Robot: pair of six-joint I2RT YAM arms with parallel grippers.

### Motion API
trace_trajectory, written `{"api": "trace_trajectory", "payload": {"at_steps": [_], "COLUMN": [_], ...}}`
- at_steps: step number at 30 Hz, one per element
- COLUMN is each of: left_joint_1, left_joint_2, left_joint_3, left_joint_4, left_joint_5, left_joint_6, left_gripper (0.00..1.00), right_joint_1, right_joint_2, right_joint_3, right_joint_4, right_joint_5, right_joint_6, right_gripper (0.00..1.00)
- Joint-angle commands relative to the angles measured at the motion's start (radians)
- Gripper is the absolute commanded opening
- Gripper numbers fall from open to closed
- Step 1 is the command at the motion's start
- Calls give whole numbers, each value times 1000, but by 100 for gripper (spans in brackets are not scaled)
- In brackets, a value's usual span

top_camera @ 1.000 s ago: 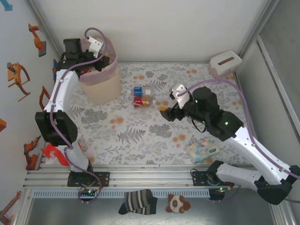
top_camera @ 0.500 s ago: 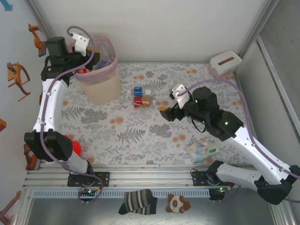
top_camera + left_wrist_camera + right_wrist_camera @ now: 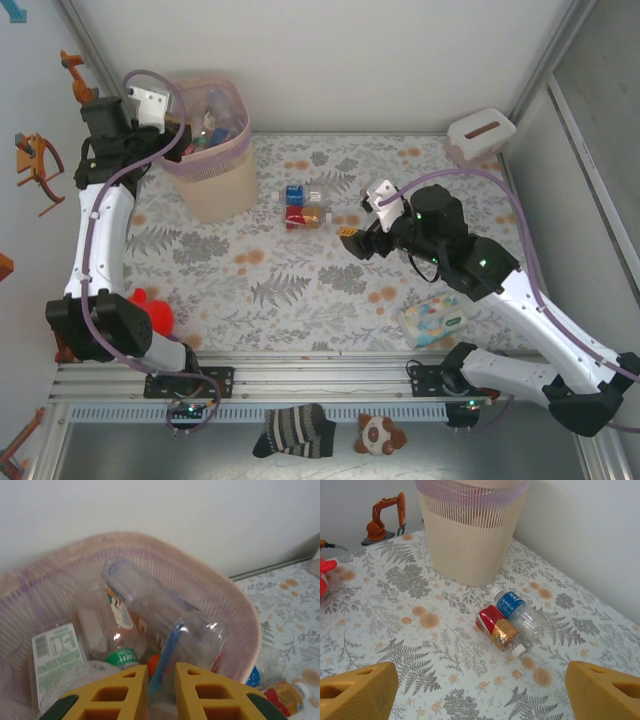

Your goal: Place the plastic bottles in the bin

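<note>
**Progress**
- Bin [image 3: 210, 150]: stands upright at the far left of the table, pink liner over its rim. From the left wrist I see it well stocked.
- Binned bottles [image 3: 150, 605]: several clear ones lie heaped inside; I cannot count them.
- Blue bottle [image 3: 300, 194] and red bottle [image 3: 303, 215]: they lie on their sides, touching, mid-table, just right of the bin. These two are what I judge is left to do, so the job looks close to finished.
- Right gripper [image 3: 480, 690]: jaws wide, empty, hanging near the pair and facing it.
- Left gripper [image 3: 161, 690]: jaws closed, nothing between them, over the bin's near rim.

**Surface and room**
- Walls [image 3: 350, 60]: plain white, enclosing the table on three sides.
- Cloth [image 3: 300, 290]: pale with a grey fern and orange flower print; lies flat.
- Tissue box [image 3: 480, 133]: far right corner.
- Wipes pack [image 3: 432, 320]: near right, well apart from the bottles.
- Red toy [image 3: 150, 312]: near left, by the left arm.
- Sock [image 3: 293, 430] and plush [image 3: 378, 433]: below the front rail.
</note>
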Motion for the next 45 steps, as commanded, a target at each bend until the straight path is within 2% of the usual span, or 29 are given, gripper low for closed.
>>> {"api": "trace_trajectory", "payload": {"at_steps": [1,9,15,23,36,45], "left_joint_1": [17,21,21,-6,-227,-416], "left_joint_2": [29,21,1,-41,32,179], "left_joint_3": [-24,-82,-41,-19,43,150], "left_joint_4": [-27,-34,-32,79,70,-43], "left_joint_5": [28,95,137,218,201,71], "left_joint_6": [-50,-94,-120,-185,-74,54], "left_gripper": [20,19,20,24,29,34], "right_joint_1": [3,3,2,3,2,3], "right_joint_2": [-1,-9,18,16,-1,-28], "right_joint_3": [3,-10,9,7,9,-3], "right_joint_4": [44,52,47,50,41,22], "right_joint_5": [-11,3,-8,0,33,55], "right_joint_6": [15,9,7,19,31,35], "right_gripper": [86,86,86,86,86,86]}}
